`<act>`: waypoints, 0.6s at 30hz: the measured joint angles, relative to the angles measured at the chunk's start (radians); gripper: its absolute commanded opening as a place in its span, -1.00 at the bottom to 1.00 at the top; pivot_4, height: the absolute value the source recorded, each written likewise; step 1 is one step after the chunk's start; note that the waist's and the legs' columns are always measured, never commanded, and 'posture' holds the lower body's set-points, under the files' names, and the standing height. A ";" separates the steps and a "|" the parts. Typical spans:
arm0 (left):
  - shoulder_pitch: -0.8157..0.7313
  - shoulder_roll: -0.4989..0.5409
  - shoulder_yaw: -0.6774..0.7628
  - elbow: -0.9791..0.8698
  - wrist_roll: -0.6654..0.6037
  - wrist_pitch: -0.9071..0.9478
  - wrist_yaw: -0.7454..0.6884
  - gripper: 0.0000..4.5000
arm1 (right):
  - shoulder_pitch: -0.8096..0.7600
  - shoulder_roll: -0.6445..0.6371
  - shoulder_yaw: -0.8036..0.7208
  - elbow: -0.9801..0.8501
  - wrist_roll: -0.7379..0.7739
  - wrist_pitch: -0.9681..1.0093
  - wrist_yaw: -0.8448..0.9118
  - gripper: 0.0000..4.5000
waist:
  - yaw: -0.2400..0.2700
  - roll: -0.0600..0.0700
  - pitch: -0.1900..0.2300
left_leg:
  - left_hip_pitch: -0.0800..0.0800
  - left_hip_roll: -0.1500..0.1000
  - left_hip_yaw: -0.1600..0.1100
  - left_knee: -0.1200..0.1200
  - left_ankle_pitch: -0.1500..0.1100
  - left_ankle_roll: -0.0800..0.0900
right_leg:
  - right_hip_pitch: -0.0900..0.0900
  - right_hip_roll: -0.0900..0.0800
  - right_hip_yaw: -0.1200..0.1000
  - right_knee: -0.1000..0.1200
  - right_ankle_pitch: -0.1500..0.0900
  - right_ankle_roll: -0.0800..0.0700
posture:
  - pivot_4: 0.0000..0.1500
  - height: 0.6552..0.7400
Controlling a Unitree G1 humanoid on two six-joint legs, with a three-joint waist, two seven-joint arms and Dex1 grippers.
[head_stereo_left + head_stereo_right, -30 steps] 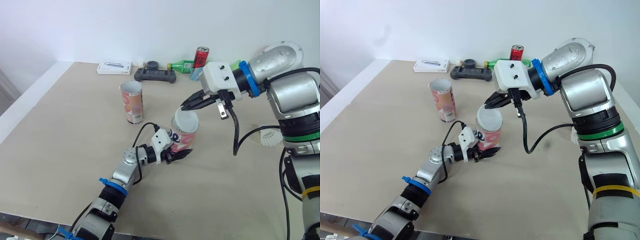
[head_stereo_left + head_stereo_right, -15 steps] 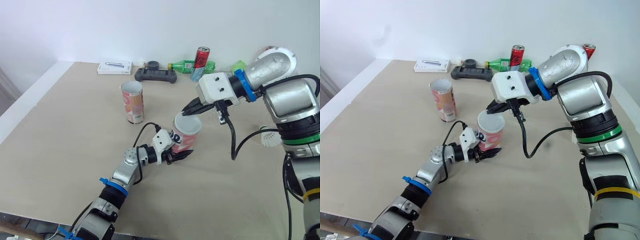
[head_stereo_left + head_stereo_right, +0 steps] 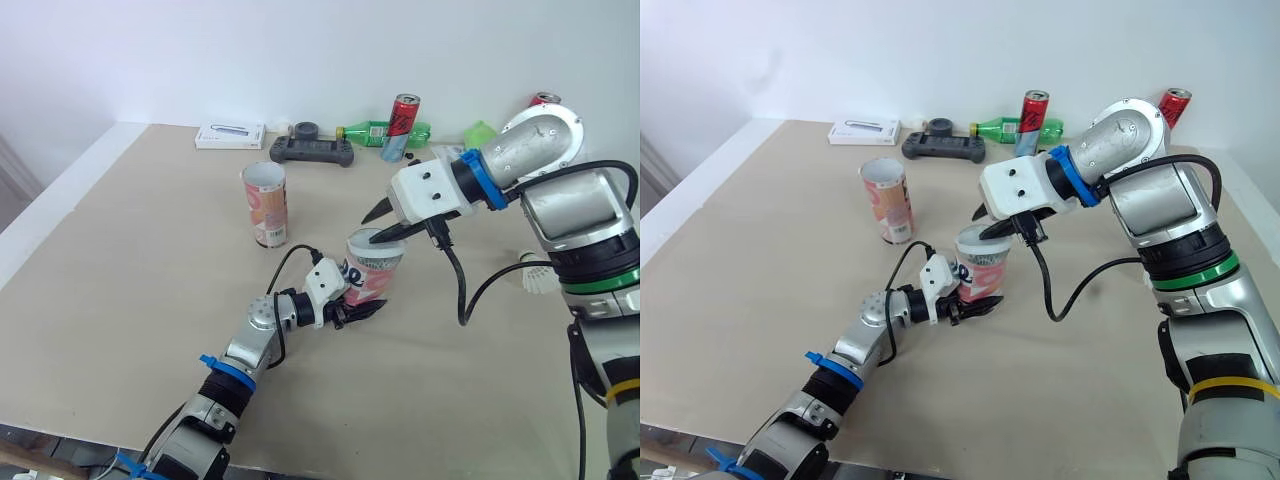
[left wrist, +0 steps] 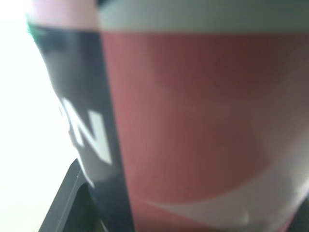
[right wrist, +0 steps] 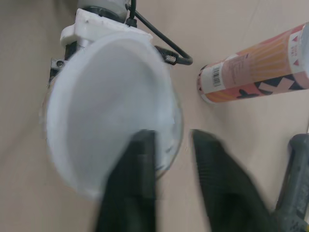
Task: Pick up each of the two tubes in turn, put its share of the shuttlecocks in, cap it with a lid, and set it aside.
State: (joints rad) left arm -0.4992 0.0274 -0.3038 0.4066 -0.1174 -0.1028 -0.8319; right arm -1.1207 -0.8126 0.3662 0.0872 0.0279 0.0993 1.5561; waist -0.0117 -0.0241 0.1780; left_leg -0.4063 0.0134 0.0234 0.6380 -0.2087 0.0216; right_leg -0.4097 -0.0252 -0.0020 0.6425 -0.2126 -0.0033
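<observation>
My left gripper [image 3: 357, 299] is shut on the lower part of a red and pink tube [image 3: 368, 280] with a black band, held near the table's middle; its wall [image 4: 193, 121] looms close in the left wrist view. A white lid [image 5: 106, 111] lies over this tube's mouth. My right gripper [image 3: 378, 228] comes in from the right and is opening at the lid's rim, one finger over the lid and one outside it. The second tube [image 3: 265, 205] stands upright and uncapped further back on the left. A white shuttlecock [image 3: 540, 275] lies at the right, beside my right arm.
Along the far edge sit a white box [image 3: 230, 136], a black game controller [image 3: 311, 149], a green bottle [image 3: 375, 131], a red can [image 3: 403, 113] and another red can [image 3: 1173, 105]. The table's left edge [image 3: 60, 190] runs diagonally.
My right gripper has come down towards the white lid on the held tube's mouth and begun to open. The left gripper has kept its hold; the tube has stayed in place.
</observation>
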 measured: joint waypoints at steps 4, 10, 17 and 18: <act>-0.001 -0.001 -0.002 0.000 0.001 0.000 0.000 0.11 | -0.019 0.005 -0.006 0.015 -0.001 0.003 -0.009 0.58 | 0.002 0.000 0.000 | 0.000 0.000 0.000 0.000 0.000 0.000 | 0.000 0.000 0.000 0.000 0.000 0.000 | 1.00 1.00; 0.003 -0.003 0.003 0.001 -0.001 0.000 -0.002 0.11 | -0.092 0.005 -0.017 0.074 0.005 0.030 -0.006 -0.24 | 0.001 0.000 0.000 | 0.000 0.000 0.001 0.000 0.000 0.000 | -0.001 0.000 0.000 0.000 0.000 0.000 | 1.00 1.00; 0.004 -0.004 0.005 0.000 -0.001 0.000 -0.002 0.11 | -0.115 0.006 -0.029 0.093 0.028 0.059 -0.005 -0.99 | 0.001 0.000 0.000 | 0.000 0.000 0.001 0.000 0.000 0.000 | -0.001 0.000 0.001 0.000 0.000 0.000 | 1.00 1.00; 0.004 -0.005 0.005 0.000 -0.001 0.000 -0.002 0.11 | -0.115 0.006 -0.029 0.093 0.029 0.060 -0.005 -0.99 | 0.001 0.000 0.000 | 0.000 0.000 0.001 0.000 0.000 0.000 | -0.001 0.000 0.001 0.000 0.000 0.000 | 1.00 1.00</act>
State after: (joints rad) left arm -0.4951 0.0229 -0.2989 0.4069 -0.1187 -0.1030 -0.8341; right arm -1.2357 -0.8071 0.3374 0.1807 0.0568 0.1596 1.5510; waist -0.0112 -0.0240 0.1782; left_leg -0.4068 0.0137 0.0245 0.6377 -0.2087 0.0216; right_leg -0.4111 -0.0254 -0.0015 0.6425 -0.2126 -0.0038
